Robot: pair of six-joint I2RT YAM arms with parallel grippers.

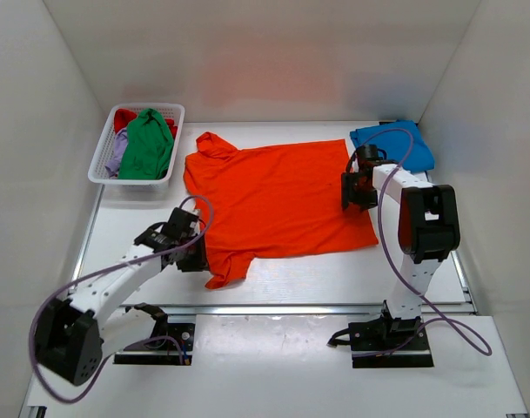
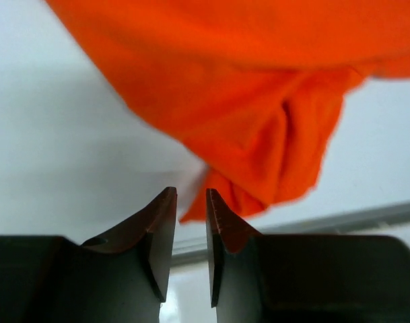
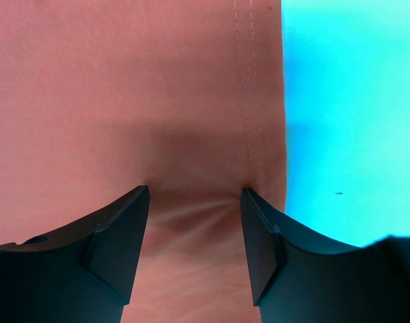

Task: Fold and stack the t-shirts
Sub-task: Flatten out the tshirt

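Item one, far left: a white lattice plastic basket [image 1: 103, 157] stands at the back-left of the tabletop [image 1: 334, 272]. It holds crumpled t-shirts: a green one [image 1: 147, 146] on top, a red one [image 1: 124, 117] behind and a lilac one [image 1: 116, 160] at the left edge. None is folded.

Item two: my left claw [image 2: 189, 196] sits at the near-left sleeve of the orange t-shirt [image 1: 278, 198]. Its dark fingers stand a narrow slit apart, and I see no cloth in the slit. The sleeve is bunched into soft folds just beyond the tips.

Item three, centre: the orange t-shirt lies spread flat, collar to the left and bottom hem to the right. The cloth is smooth, matte and thin, with few wrinkles across the body.

Item four: my right claw [image 3: 194, 194] is spread, both tips pressing down on the cloth beside the double-stitched hem [image 3: 248, 87]. A small pucker rises between the fingers. Nothing is pinched.

Item five, far right: a blue t-shirt [image 1: 395, 144] lies folded at the back-right corner, apart from the orange one. My right arm's cable crosses over it.

The tabletop is white and smooth. Plain white walls [image 1: 247, 52] enclose it on three sides.
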